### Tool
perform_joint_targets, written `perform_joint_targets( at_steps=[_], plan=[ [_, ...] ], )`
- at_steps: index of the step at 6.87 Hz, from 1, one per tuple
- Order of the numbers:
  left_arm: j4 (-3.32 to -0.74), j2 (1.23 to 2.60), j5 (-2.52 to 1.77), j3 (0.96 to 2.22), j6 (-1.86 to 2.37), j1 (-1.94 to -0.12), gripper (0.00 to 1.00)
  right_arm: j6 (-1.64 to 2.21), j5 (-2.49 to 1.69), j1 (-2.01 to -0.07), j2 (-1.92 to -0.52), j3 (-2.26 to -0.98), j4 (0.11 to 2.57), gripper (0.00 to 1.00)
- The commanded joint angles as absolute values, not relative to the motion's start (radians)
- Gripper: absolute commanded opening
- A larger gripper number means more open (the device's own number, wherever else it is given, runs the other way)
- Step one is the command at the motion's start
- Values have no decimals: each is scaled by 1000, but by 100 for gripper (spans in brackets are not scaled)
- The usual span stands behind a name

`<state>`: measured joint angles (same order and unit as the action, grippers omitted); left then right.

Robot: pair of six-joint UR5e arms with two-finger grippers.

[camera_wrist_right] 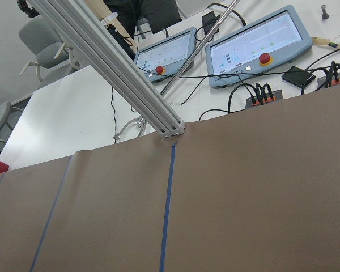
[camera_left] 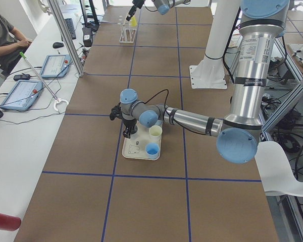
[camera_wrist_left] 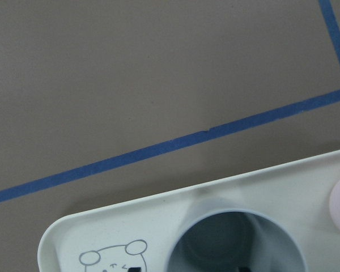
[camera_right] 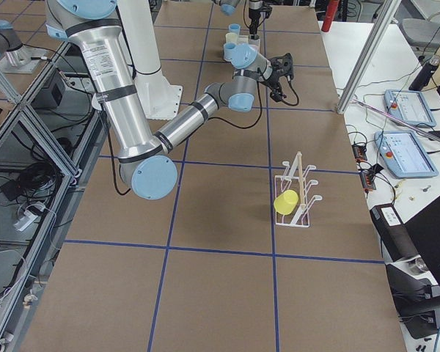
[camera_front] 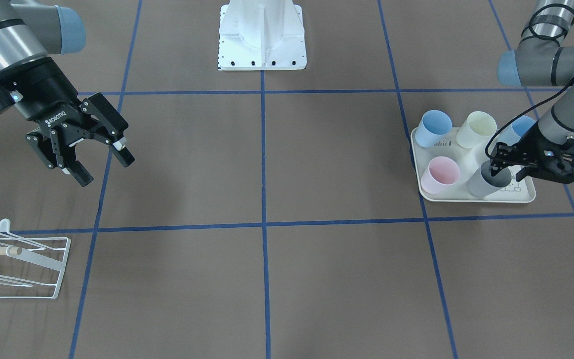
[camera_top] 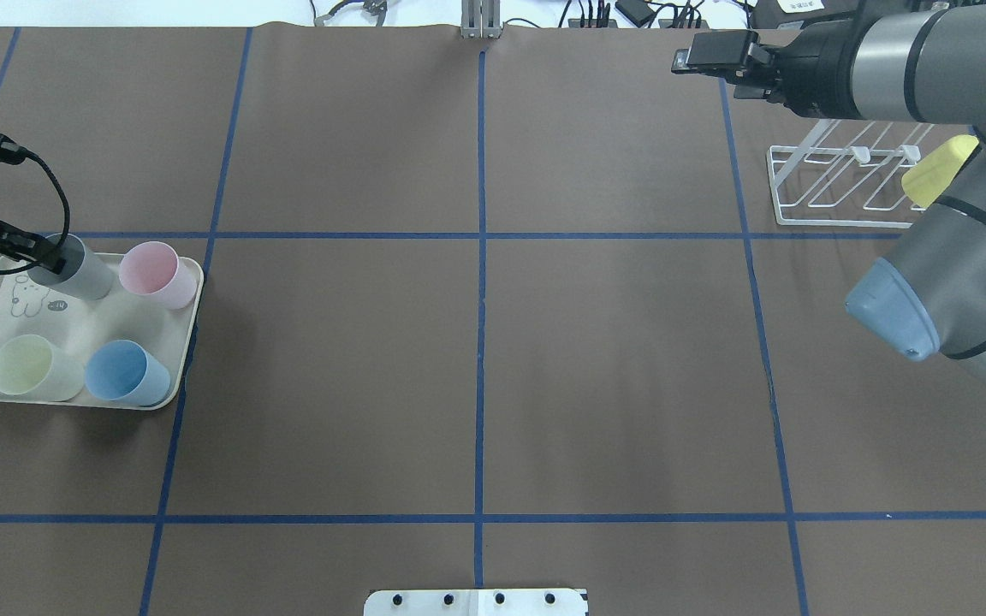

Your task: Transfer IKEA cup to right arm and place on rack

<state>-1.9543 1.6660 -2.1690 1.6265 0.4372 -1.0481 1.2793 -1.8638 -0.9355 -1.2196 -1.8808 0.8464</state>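
Note:
The IKEA cup in play is a grey cup (camera_front: 486,183) (camera_top: 86,272) standing midway along a long edge of a cream tray (camera_front: 471,197) (camera_top: 187,338). My left gripper (camera_front: 495,167) (camera_top: 38,250) is at its rim. In the left wrist view the grey cup (camera_wrist_left: 238,238) fills the bottom edge, with one fingertip just outside its wall and one inside, spaced apart, so the gripper reads as open. My right gripper (camera_front: 101,160) (camera_top: 711,56) hangs open and empty above the table near the white wire rack (camera_front: 23,267) (camera_top: 835,184) (camera_right: 299,192).
The tray also holds a pink cup (camera_front: 440,174), a pale yellow cup (camera_front: 476,128) and two blue cups (camera_front: 432,127). A yellow cup (camera_top: 938,171) (camera_right: 287,203) hangs on the rack. The robot base (camera_front: 262,35) stands at the table's middle edge.

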Motion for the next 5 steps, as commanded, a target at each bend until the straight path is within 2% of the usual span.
perform_joint_targets(
  at_steps=[1,2,3,4,5],
  plan=[
    [-1954,1667,-2169,1611,437,-1046,51,1279,-1864,-934,-1218,-1881,845,100],
    [-1954,1667,-2169,1611,437,-1046,36,1279,-1864,-934,-1218,-1881,845,100],
    [-1954,1666,-2169,1611,437,-1045,15,1279,-1864,-934,-1218,-1881,845,100],
    [-1954,1660,-2168,1615,437,-1046,0,1279,-1864,-934,-1218,-1881,845,100],
    [-1954,1654,-2169,1632,439,-1054,0,1279,-1864,-936,-1216,-1881,845,100]
  ],
)
